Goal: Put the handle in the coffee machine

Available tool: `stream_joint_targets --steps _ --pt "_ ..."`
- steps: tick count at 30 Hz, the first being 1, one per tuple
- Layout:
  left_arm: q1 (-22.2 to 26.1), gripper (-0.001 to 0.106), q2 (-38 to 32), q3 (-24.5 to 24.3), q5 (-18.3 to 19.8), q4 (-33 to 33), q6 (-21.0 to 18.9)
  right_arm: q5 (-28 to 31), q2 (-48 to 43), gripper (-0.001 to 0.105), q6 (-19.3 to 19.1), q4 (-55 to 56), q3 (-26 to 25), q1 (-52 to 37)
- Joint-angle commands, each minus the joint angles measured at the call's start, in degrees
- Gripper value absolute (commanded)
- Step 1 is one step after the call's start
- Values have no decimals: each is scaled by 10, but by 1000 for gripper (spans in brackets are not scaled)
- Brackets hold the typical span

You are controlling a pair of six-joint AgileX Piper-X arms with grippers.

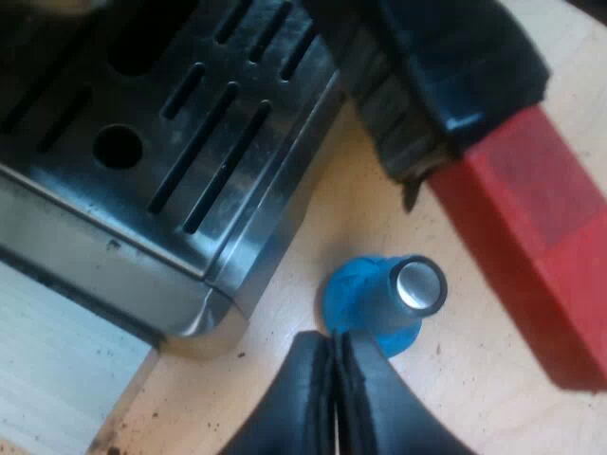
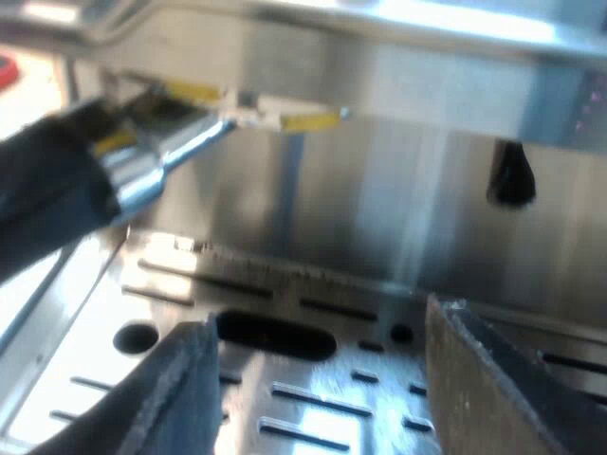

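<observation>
Left wrist view: my left claw [image 1: 334,365] hangs over the wooden table [image 1: 474,408] with its fingers pressed together and nothing between them. It is just beside the blue tamper [image 1: 379,299], which stands upright near the corner of the metal drip tray [image 1: 95,242]. Close above, the dark handle [image 1: 446,57] with its red end [image 1: 536,213] reaches out past the tray's edge, over the table.

Right wrist view: my right claw [image 2: 318,318] is spread wide and empty over the slotted tray, facing the coffee machine [image 2: 427,76]. The holder [image 2: 142,180] sits up under the machine's front. Its metal neck meets the socket and the dark handle slants off to one side. I cannot tell whether it is fully seated.

My guess is that the holder is in but not turned home. To finish well, I would grip the dark part close to the red end for leverage. Then I would keep the holder pressed level into the socket and swing it across the front until it stops, staying clear of the tamper.
</observation>
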Motion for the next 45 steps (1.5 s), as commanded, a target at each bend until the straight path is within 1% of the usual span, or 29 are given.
stream_joint_targets --steps 1,4,6,9,13,19,22,24,26,27,28,29,30,34,37,38,39,40,42,45 --pt "-17 0 -3 -2 9 -3 -9 -31 -34 52 -2 45 -1 7" --pt "-33 0 -3 -2 19 5 -9 -55 -52 52 -2 74 -1 13" --pt "-51 0 -3 -2 32 15 -9 -90 -89 52 -2 117 -1 18" --pt "-77 0 -3 -2 55 26 -9 -121 -121 52 -2 166 -1 22" --pt "-108 0 -3 -2 55 30 -9 -121 -162 52 -2 199 -1 22" --pt "-172 0 -9 -2 62 28 -16 -120 -209 52 -2 238 -1 22" --pt "-210 0 -16 -2 62 12 -23 -120 -220 52 -5 254 -1 22" --pt "-240 0 -18 -4 61 -21 -43 -120 -225 52 -4 254 -1 22" --pt "-256 0 -18 -3 61 -50 -57 -120 -226 52 -4 254 -1 22" --pt "-265 0 -18 -3 56 -72 -73 -120 -226 52 -4 254 -1 22" --pt "-268 0 -18 -3 54 -83 -77 -120 -226 52 -4 254 -1 22" --pt "-274 0 -18 -3 43 -99 -92 -120 -226 52 -4 254 -1 22" --pt "-276 0 -18 -3 33 -109 -104 -120 -226 52 -4 254 -1 22" --pt "-271 0 -18 -3 26 -112 -105 -120 -226 52 -4 254 -1 22" --pt "-257 0 -18 -3 0 -94 -103 -120 -226 52 -4 254 -1 22" --pt "-248 0 -20 -3 -15 -76 -92 -120 -226 52 -4 254 -1 22" --pt "-235 0 -22 -3 -19 -57 -78 -120 -226 52 -4 254 -1 22" --pt "-227 0 -24 -3 -19 -52 -73 -120 -226 52 -4 254 -1 22" --pt "-192 0 -35 -3 -19 -39 -72 -120 -226 53 -4 250 -1 22" --pt "-151 0 -57 -3 -21 -39 -73 -120 -226 53 -4 250 -1 22"
